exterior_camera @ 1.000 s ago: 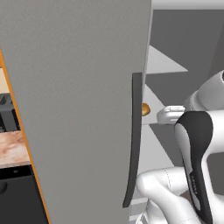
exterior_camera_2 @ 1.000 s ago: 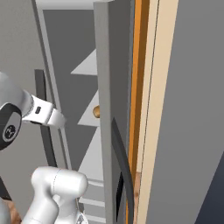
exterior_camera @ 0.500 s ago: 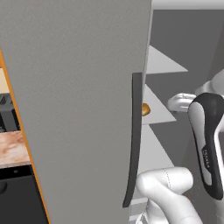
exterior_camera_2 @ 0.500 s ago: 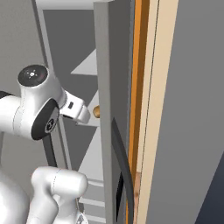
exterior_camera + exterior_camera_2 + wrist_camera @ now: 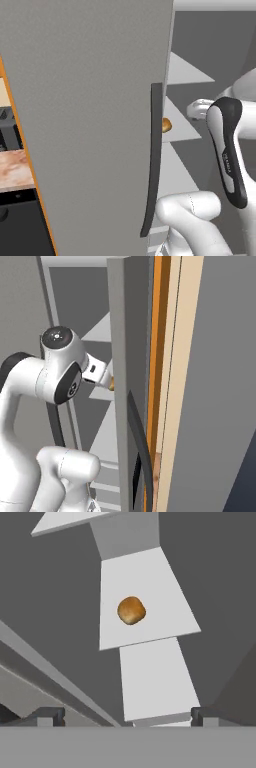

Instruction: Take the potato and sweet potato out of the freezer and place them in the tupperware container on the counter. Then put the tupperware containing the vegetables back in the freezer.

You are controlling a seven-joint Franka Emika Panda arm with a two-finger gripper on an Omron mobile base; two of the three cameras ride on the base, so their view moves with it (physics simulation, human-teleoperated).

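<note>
The arm has swung up and in toward the open freezer (image 5: 90, 100) over the last second: its wrist, lower and further out a second ago, now reaches toward the shelves. The tool (image 5: 128, 719) points along the shelves with its tips wide apart and nothing between them.

The potato (image 5: 131, 610) sits alone on 1 grey shelf (image 5: 165, 592), well ahead of the tips and a little above their line. From the left base camera it peeks out just past the door handle (image 5: 154, 160); from the right it is a sliver at the door edge, close beside the wrist.

So the reach for the first vegetable is under way but no grasp is made. The bench (image 5: 15, 170) lies off to the left of the door.
</note>
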